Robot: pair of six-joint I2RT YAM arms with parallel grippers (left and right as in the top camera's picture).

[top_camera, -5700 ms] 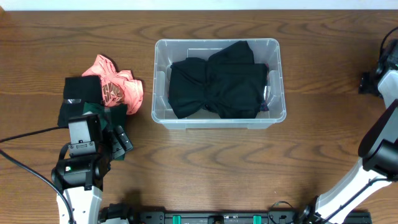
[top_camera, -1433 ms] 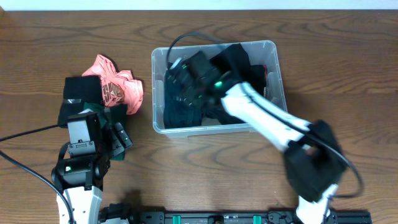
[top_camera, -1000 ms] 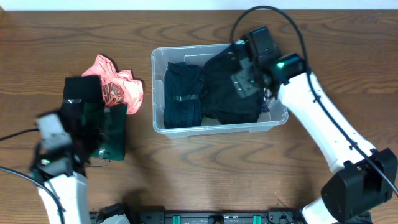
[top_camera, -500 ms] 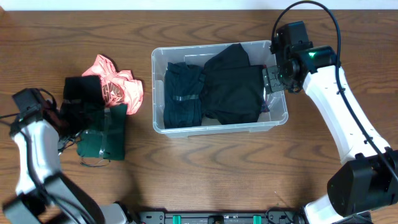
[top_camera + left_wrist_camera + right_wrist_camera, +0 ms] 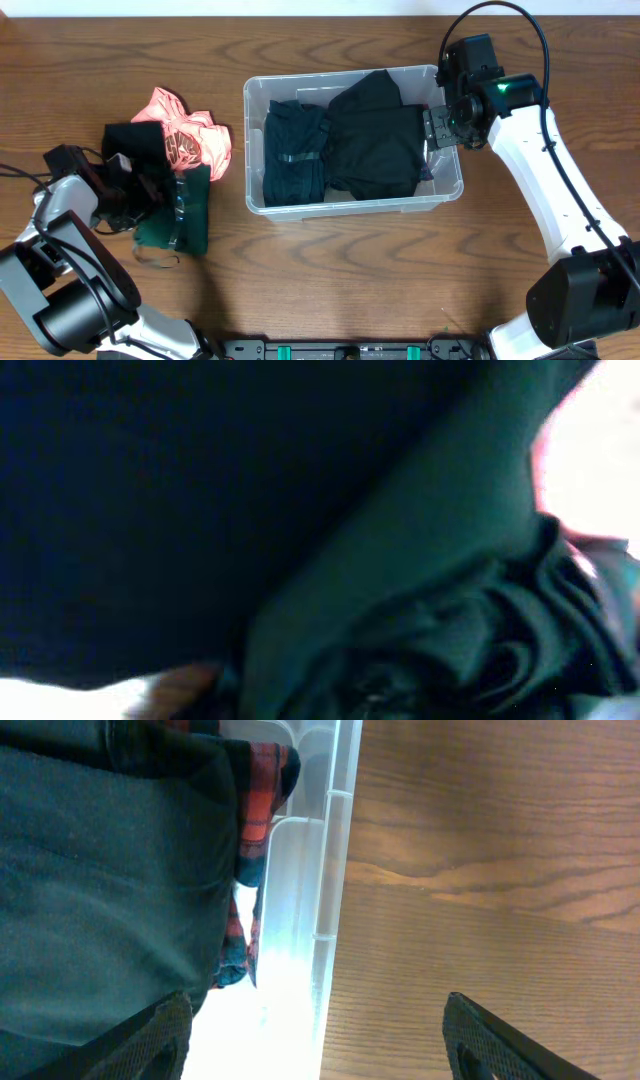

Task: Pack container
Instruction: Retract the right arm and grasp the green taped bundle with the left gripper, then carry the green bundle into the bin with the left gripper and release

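Partly under the spread right pincer, the container.

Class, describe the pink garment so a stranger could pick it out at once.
Find the clear container in the middle of the table, then the clothes heap on its left in the overhead view. The pink garment lies crumpled at the heap's edge nearest the container; its neighbours, a black garment and a dark green garment, are dark.
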